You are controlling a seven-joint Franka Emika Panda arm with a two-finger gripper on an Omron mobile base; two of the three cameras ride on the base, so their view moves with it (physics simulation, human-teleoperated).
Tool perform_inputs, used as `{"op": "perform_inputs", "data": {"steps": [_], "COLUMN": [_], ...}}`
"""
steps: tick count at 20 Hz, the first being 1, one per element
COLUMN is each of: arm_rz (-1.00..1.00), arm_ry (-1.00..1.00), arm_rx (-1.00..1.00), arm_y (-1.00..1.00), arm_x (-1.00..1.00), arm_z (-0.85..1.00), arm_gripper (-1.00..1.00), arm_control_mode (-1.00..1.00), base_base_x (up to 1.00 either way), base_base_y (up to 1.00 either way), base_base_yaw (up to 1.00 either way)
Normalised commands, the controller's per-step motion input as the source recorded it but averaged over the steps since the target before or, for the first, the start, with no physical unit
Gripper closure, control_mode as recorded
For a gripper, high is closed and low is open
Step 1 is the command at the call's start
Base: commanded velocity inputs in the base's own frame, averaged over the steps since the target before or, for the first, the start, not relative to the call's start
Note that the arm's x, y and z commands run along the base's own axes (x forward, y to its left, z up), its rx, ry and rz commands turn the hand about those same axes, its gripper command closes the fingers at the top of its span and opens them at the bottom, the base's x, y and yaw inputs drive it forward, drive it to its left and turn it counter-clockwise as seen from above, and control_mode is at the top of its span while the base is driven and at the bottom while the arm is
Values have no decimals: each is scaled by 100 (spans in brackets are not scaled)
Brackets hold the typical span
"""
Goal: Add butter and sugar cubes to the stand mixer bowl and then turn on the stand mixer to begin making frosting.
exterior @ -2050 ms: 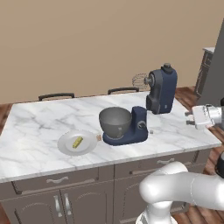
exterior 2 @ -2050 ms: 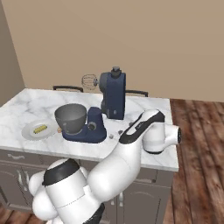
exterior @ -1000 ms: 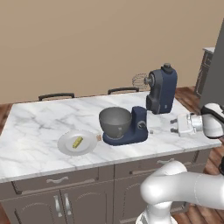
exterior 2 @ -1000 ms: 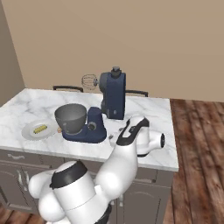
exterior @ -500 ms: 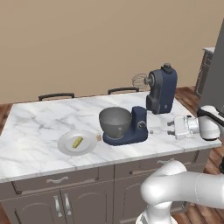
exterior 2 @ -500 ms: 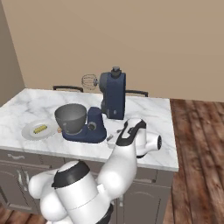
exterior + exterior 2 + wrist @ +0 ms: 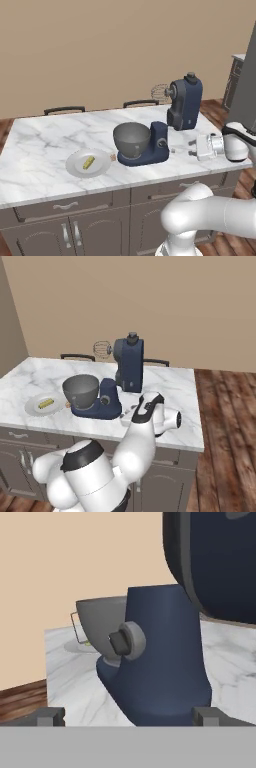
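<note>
pictured on a white marble island counter (image 7: 40, 160): navy blue stand mixer (image 7: 152, 145) with deep grey metal bowl (image 7: 131, 140) seated on its base, head part (image 7: 185, 102) tilted up open on its hinge at the base's column, wire whisk (image 7: 160, 93) pointing away. at nine o'clock from the bowl, small yellow butter stick (image 7: 88, 162) lying on a flat grey-white round plate (image 7: 76, 169), well apart from the bowl. just beside the mixer base, between plate and bowl, tiny tan sugar cube (image 7: 113, 157) resting on the marble. bowl interior apparently empty from the left base view. neither ingredient added, then; mixer not switched on, as far as can be judged.

at three o'clock from the mixer, white arm's two-finger gripper (image 7: 192, 148) hovering low over the counter, fingers spread fully wide, nothing between them. seen from the hand view, round silver knob (image 7: 129, 641) with dark lever on the mixer column dead ahead, fingertips (image 7: 49, 716) flanking the column, near but not touching.

judged stage: opening of the job, all three steps left. aimed at the pale sugar cube just right of the mixer rather than at butter, with one sugar cube lying on the gripper's side of the mixer.
</note>
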Motion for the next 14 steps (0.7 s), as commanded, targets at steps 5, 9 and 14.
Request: {"op": "perform_inputs", "data": {"steps": [5,9,14], "arm_rz": [0,0,0], "arm_ry": [0,0,0], "arm_rx": [0,0,0], "arm_y": [17,12,3], "arm_x": [4,13,21], "arm_z": [-11,-10,-8], "arm_gripper": [-100,-100,-100], "arm_control_mode": [-100,-100,-100], "base_base_x": [0,0,0], "base_base_y": [0,0,0], "base_base_yaw": [0,0,0]}}
